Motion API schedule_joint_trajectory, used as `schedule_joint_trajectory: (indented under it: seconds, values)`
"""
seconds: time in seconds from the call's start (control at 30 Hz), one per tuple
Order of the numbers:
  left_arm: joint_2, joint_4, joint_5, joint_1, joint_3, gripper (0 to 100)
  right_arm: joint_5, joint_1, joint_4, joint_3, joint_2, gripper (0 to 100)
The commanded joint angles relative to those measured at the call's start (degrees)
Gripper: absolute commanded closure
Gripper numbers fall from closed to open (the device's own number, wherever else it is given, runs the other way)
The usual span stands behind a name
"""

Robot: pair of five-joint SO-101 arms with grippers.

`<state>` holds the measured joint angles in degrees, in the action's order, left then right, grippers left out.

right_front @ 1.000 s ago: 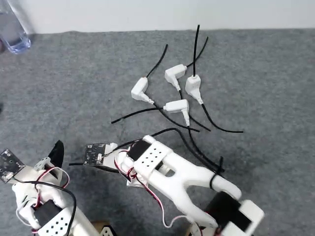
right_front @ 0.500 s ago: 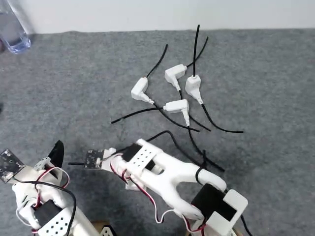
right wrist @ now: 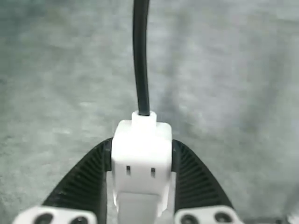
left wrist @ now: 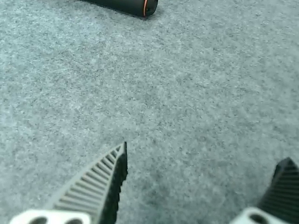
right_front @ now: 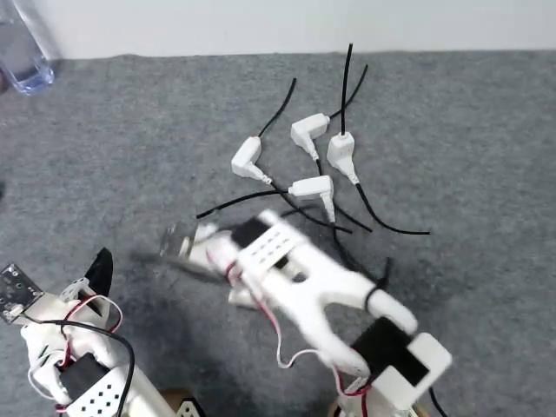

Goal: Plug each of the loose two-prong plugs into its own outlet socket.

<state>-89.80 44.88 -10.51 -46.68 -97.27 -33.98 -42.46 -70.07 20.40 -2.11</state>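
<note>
My right gripper (right wrist: 141, 144) is shut on a white outlet socket (right wrist: 141, 156) with two slots facing the camera; its black cord (right wrist: 140, 56) runs straight away over the grey carpet. In the high view the right arm (right_front: 287, 261) sits mid-table, just in front of the loose white pieces with black cords: one (right_front: 247, 159) on the left, two (right_front: 308, 132) (right_front: 340, 152) farther back, one (right_front: 313, 187) nearest the arm. My left gripper (left wrist: 204, 154) hangs open above bare carpet at the front left, its black finger (right_front: 102, 268) visible from above.
A clear plastic bottle (right_front: 22, 52) stands at the far left corner. A black cylinder with an orange ring (left wrist: 126, 4) lies on the carpet beyond the left gripper. The black cords (right_front: 365, 208) cross each other right of centre. A white wall borders the far edge.
The right arm has swung away from the front edge toward the group of white pieces, carrying the socket; it is blurred by motion. The left arm has stayed still.
</note>
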Motion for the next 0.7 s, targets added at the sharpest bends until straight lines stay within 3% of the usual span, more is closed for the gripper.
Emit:
schedule_joint_trajectory:
  seconds: [0.0, 0.4, 0.67]
  values:
    - [-0.18, 0.26, 0.26, 0.35, 0.4, 55, 0.18, 8.22, 0.04, -5.36, 7.34, 99.1]
    - [-0.18, 0.26, 0.26, 0.35, 0.4, 55, 7.82, 25.36, 18.07, -7.47, 5.67, 99.1]
    - [-0.18, 0.26, 0.26, 0.35, 0.4, 55, 7.65, 25.89, 12.09, -29.1, -13.32, 99.1]
